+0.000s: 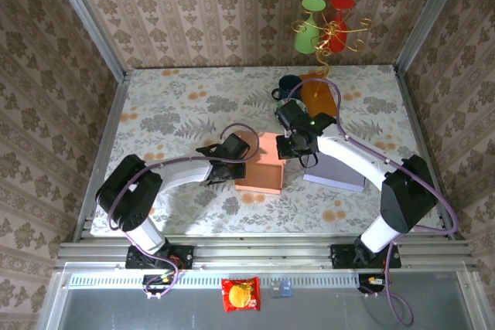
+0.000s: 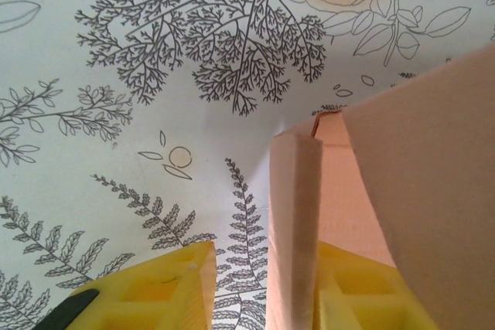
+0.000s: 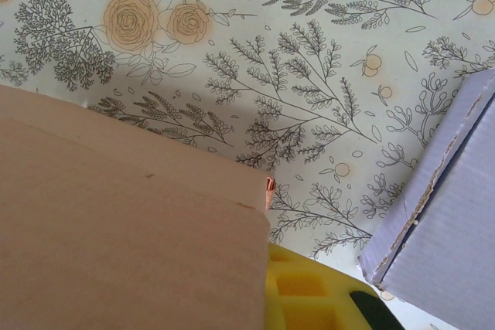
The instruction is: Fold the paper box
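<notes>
The paper box (image 1: pixel 259 161) is salmon-pink cardboard and lies flat-bottomed in the middle of the table. My left gripper (image 1: pixel 232 156) is at its left edge. In the left wrist view the jaws straddle an upright folded wall (image 2: pixel 294 222) of the box. That wall rests against the right yellow finger (image 2: pixel 363 291), and bare table shows between it and the left finger (image 2: pixel 155 291), so the gripper is open. My right gripper (image 1: pixel 292 144) is at the box's far right corner. One yellow finger (image 3: pixel 309 291) lies against a box panel (image 3: pixel 131 229), which hides the other finger.
A purple box (image 1: pixel 336 168) lies right of the paper box, under the right arm, its corner (image 3: pixel 441 214) close to the right finger. An orange box (image 1: pixel 321 98) and a dark cup (image 1: pixel 288 86) stand behind. Green and red goblets (image 1: pixel 325 25) hang at the back wall.
</notes>
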Tool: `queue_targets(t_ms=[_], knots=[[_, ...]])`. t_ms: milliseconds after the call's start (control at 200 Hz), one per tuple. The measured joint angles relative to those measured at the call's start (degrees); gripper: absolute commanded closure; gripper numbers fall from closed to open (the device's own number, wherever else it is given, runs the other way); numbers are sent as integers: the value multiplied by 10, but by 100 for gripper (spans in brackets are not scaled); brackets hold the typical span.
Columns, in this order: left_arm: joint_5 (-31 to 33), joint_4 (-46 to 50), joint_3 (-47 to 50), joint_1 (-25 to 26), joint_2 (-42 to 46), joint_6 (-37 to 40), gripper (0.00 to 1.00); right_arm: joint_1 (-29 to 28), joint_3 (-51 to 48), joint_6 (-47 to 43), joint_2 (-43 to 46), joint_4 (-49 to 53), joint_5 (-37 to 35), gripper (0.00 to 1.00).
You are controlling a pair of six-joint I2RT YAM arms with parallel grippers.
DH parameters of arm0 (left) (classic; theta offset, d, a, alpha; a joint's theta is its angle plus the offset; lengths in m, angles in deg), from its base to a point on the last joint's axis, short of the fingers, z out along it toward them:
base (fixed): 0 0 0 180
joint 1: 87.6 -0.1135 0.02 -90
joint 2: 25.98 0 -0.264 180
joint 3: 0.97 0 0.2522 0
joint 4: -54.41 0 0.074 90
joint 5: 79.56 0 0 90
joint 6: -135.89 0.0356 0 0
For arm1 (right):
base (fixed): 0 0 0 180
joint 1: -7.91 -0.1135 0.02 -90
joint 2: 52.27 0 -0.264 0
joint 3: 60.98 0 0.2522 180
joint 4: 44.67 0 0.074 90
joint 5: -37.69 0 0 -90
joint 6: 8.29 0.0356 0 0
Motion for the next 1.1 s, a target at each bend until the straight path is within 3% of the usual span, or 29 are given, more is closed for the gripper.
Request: queue_targets(t_ms=[140,345,680,885,1100], knots=[[-16,-6,7,-7,13,3,69,0,0,0,0,-1,0,100],[-22,-6,1,-9,-5,12,81,0,0,0,0,-1,0,100],[61,66,-61,17,-17,31,100,7,0,11,0,13,-7,100],[110,87,-87,36,-30,41,100,9,0,19,0,27,-15,100],[122,84,-89,39,-33,44,100,9,0,20,1,31,-17,100]])
